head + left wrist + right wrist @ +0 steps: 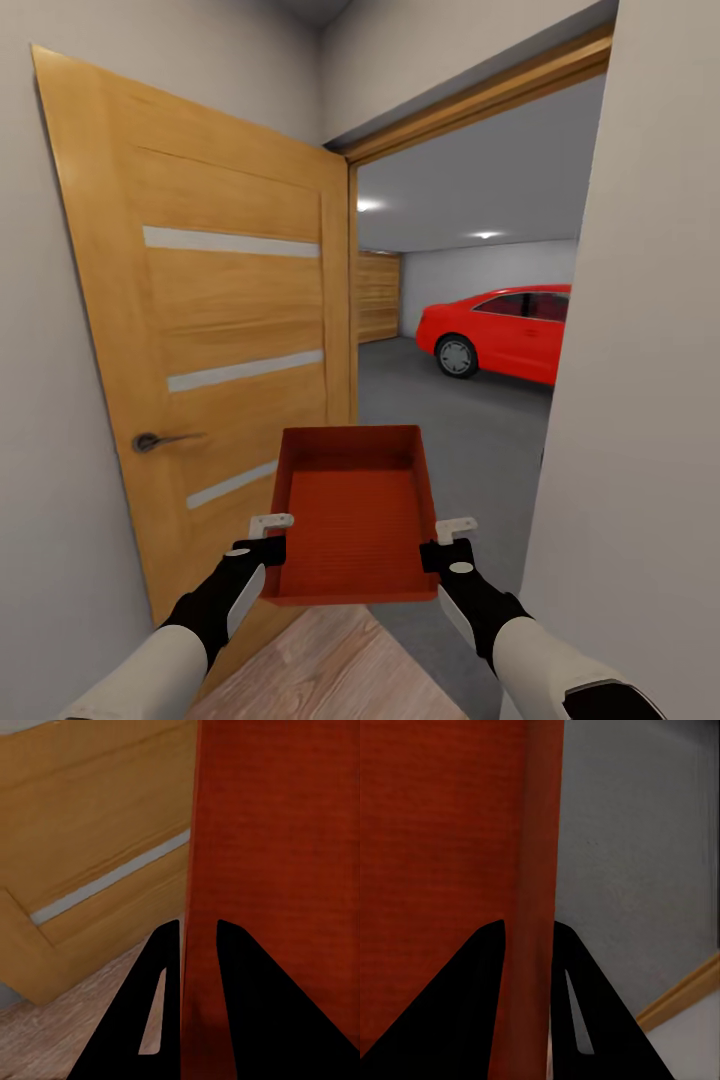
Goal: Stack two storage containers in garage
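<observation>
Hanging in the air between the two arms, the storage container [352, 515] is carried at a doorway, with no surface under it but the wood plank floor [330, 675] at the robot's near side and the dark grey garage floor [470, 440] beyond the threshold. The left tool [272, 537] grips the container's left wall near its near corner, and the right tool [447, 541] grips the right wall near the opposite near corner, so the bin lies straight ahead of both, its open top up and its length running away from the robot toward the garage. In the left wrist view the left tool [199, 934] is clenched on the red-orange wall [262, 870], one dark finger [161, 975] on each face of it, with the orange door's panel beside it. In the right wrist view the right tool [531, 926] is likewise clamped on the rim of the container [442, 832], a finger [480, 990] on either side and grey concrete seen past the wall. An orange door [210, 330] with pale stripes and a dark lever handle [160, 440] stands open at the left, just beside the left arm. Through the opening a red car [505, 335] is parked well apart from the bin, and a white wall [640, 400] edges the doorway on the right.
</observation>
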### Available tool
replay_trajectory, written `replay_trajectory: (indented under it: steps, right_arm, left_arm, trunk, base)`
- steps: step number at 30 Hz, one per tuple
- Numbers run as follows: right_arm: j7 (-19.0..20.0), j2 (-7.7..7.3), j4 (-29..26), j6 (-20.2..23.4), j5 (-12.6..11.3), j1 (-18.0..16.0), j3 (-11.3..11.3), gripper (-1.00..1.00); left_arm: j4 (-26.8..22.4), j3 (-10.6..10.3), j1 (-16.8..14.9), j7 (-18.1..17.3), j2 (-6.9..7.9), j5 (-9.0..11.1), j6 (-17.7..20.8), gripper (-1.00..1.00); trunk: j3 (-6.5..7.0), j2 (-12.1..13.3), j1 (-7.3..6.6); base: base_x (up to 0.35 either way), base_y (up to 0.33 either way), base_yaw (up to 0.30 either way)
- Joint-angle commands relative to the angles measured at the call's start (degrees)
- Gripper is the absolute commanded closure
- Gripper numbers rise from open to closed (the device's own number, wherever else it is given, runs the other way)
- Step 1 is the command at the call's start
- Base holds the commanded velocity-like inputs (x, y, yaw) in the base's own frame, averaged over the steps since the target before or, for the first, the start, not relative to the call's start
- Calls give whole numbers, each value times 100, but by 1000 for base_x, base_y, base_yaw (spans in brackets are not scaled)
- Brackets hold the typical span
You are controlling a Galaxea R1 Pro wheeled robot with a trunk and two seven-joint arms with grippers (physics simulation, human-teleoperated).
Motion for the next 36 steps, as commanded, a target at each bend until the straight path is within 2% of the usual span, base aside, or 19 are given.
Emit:
replay_trajectory:
  steps: [1, 27, 36]
  right_arm:
    - [-84, -6, 22, 3, 18, -3, -85, 100]
    - [-84, -9, 22, 3, 15, -3, -85, 100]
    - [-84, -9, 22, 3, 14, -3, -85, 100]
  left_arm:
    - [-198, 105, -3, 88, 11, -87, -22, 100]
    - [-190, 105, -3, 88, 11, -88, -22, 100]
    - [-211, 97, -3, 88, 11, -88, -30, 100]
  trunk:
    - [-6, -6, 4]
    - [-6, -6, 4]
    - [-6, -6, 4]
  base:
    - [201, 260, -245]
    - [212, 256, -245]
    - [242, 155, -245]
